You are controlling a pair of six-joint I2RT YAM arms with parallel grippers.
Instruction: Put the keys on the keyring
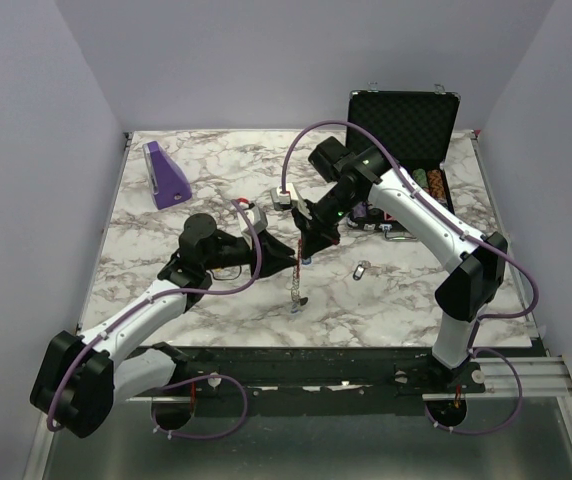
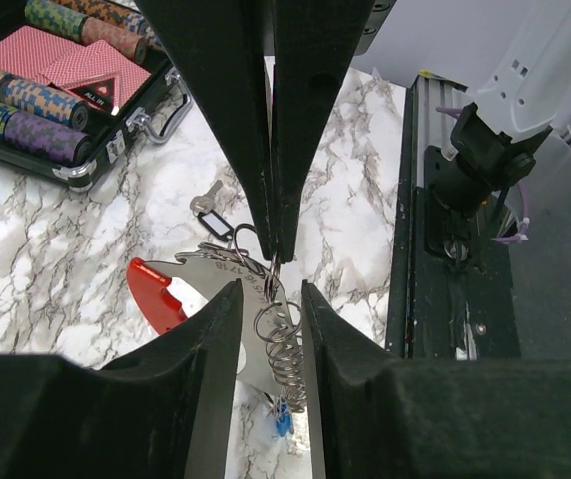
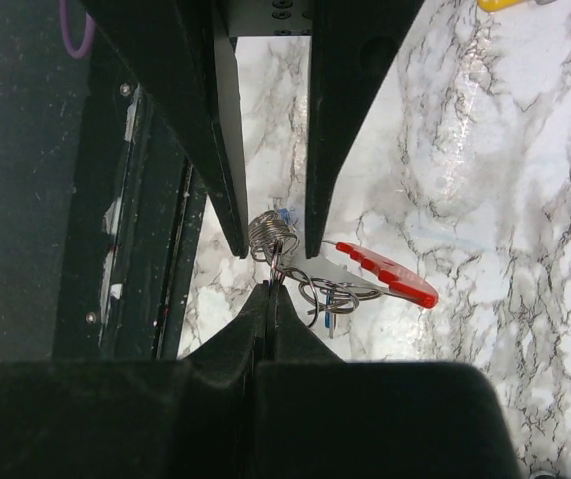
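The keyring is held at the centre of the top view, between both pincers, so that its coil stays exposed for threading. My right pincer is closed on the wire just beside the coil, low centre in its wrist view; this fixes the keyring against turning. My left pincer has its fingers apart, one on either side of the coil; I cannot tell whether they press on it. A blue key sits at the coil's end. A loose key lies on the table right of centre, near the case. I judge it the next to load.
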